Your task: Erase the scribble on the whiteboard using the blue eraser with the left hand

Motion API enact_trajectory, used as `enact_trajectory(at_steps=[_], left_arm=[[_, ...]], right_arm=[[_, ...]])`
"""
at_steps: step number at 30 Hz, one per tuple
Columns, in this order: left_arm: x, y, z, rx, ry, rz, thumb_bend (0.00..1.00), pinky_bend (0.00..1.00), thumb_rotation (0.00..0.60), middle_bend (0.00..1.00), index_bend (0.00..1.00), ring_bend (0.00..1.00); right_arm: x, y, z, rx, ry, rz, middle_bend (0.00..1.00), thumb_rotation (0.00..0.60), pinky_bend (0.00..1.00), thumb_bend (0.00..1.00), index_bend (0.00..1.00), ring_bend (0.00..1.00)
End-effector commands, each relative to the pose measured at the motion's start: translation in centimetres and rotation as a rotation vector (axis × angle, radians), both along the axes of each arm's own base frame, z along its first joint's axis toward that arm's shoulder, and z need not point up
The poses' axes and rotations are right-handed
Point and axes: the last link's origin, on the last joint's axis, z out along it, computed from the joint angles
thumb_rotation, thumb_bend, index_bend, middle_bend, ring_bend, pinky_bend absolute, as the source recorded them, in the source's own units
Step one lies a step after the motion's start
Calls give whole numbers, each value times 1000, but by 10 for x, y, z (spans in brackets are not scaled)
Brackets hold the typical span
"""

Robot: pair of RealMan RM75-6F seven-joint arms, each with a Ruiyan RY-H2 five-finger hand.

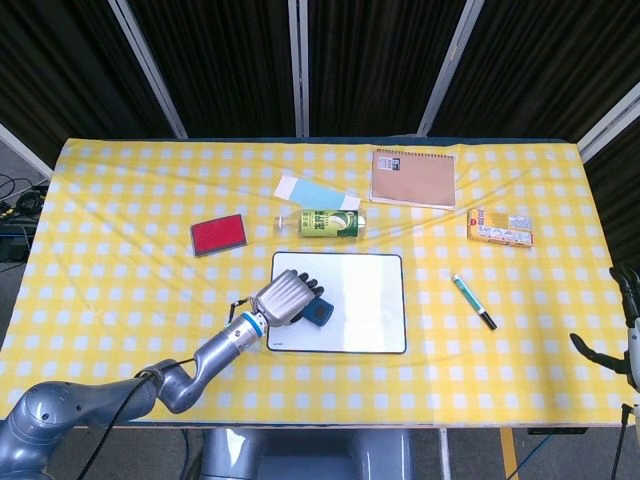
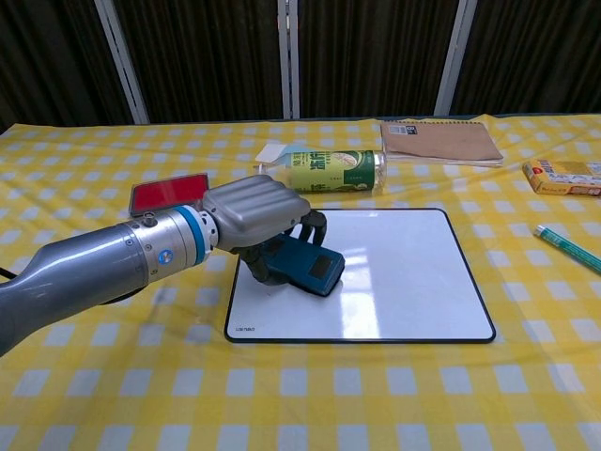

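- Head view: the left hand point(image 1: 283, 299) lies over the left part of the whiteboard point(image 1: 360, 305), its fingers curled down around the blue eraser point(image 1: 316, 313), which rests on the board's white face.
- The board's white face looks bare; no scribble can be made out from here.
- The board lies flat near the middle of the surface point(image 1: 120, 290), which is covered in a yellow and white checked cloth.
- Just beyond the board's far edge a green bottle point(image 1: 322, 223) lies on its side; further to the far side are a pale blue sheet point(image 1: 312, 190) and a brown notebook point(image 1: 413, 178).
- A red pad point(image 1: 218, 234) sits to the far left of the board, apart from it.
- To the right of the board lies a green marker point(image 1: 473, 301), and beyond that a yellow box point(image 1: 500, 227).
- The right hand point(image 1: 622, 335) shows at the right edge of this view, fingers spread and holding nothing.
- Chest view: the left hand point(image 2: 255, 218) grips the blue eraser point(image 2: 308, 266) from above, fingers wrapped over its far and left sides, with the eraser's right end sticking out onto the whiteboard point(image 2: 413, 272).
- The eraser sits on the left half of the board, nearer its far edge than its near edge.
- The green bottle point(image 2: 333, 172) lies just past the board, the red pad point(image 2: 164, 193) to the left behind the wrist, the notebook point(image 2: 439, 140) at the far right.
- The yellow box point(image 2: 563, 176) and marker point(image 2: 565, 246) show at the right edge.
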Motion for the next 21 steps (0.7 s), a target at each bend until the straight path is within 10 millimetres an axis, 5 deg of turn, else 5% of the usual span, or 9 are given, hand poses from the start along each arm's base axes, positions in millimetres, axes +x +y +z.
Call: enact_trajectory(at_steps=[1, 9, 21], left_arm=[[-12, 5, 7, 16, 5, 20, 509, 534, 600, 589, 831, 578], [-18, 9, 15, 29, -16, 31, 509, 534, 600, 589, 831, 578], [13, -15, -10, -38, -60, -23, 508, 534, 600, 589, 831, 578]], right_arm=[[1, 0, -1, 3, -1, 2, 0, 600, 0, 78, 101, 0], [4, -2, -6, 18, 2, 13, 0, 600, 0, 78, 101, 0], [4, -3, -5, 12, -6, 13, 0, 600, 0, 78, 101, 0]])
